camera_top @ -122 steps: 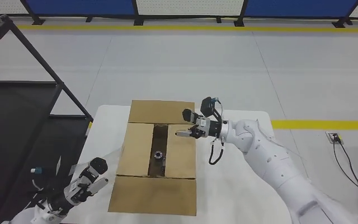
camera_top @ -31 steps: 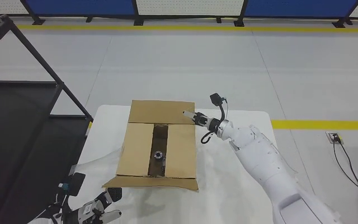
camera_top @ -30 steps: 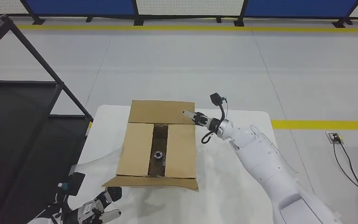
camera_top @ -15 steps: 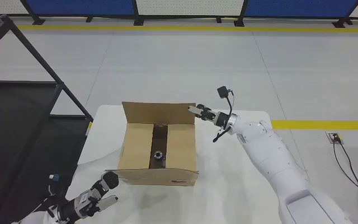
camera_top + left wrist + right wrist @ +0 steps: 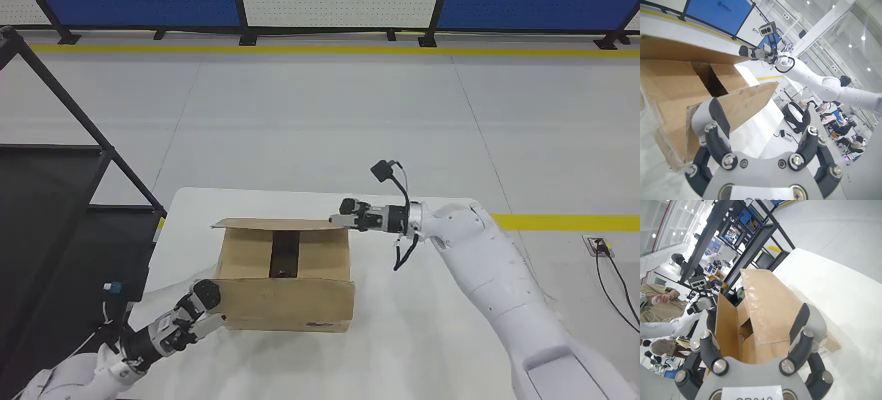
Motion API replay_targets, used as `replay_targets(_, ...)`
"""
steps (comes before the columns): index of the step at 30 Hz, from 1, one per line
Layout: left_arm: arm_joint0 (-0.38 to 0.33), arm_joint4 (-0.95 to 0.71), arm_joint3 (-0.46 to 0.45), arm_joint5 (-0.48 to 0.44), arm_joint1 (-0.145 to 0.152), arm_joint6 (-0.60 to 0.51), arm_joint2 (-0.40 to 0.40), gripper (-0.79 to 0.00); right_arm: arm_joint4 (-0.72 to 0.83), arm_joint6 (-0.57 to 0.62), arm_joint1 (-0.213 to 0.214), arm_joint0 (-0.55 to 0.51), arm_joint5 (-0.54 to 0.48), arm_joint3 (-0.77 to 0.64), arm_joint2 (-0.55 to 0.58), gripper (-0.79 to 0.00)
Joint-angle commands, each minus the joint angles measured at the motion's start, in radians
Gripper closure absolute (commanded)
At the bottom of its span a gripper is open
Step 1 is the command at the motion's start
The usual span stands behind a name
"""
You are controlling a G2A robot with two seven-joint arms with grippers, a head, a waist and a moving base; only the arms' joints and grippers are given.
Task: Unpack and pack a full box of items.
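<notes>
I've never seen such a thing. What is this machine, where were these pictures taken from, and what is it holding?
It is a robot with two white arms, each ending in a two-fingered gripper. One picture looks down from above the arms; the other two come from cameras on the wrists. A cardboard box stands on the white table, its flaps partly raised. The left gripper is by the near flap, the right gripper at the far flap corner. Both are open, gripping nothing.
</notes>
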Motion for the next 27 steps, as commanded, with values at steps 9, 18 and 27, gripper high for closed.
replay_targets(9, -0.053, 0.086, 0.029, 0.034, -0.008, 0.042, 0.056, -0.785, -0.016, 0.039, 0.018, -0.027, 0.146, -0.097, 0.011, -0.785)
replay_targets(18, -0.054, 0.101, 0.023, 0.073, -0.01, 0.051, 0.066, -0.785, -0.029, 0.022, 0.018, -0.055, 0.274, -0.157, 0.002, -0.785)
replay_targets(27, -0.147, 0.178, 0.065, 0.195, -0.023, 0.083, 0.153, -0.785, 0.046, 0.087, 0.022, -0.086, 0.524, -0.225, 0.013, -0.785)
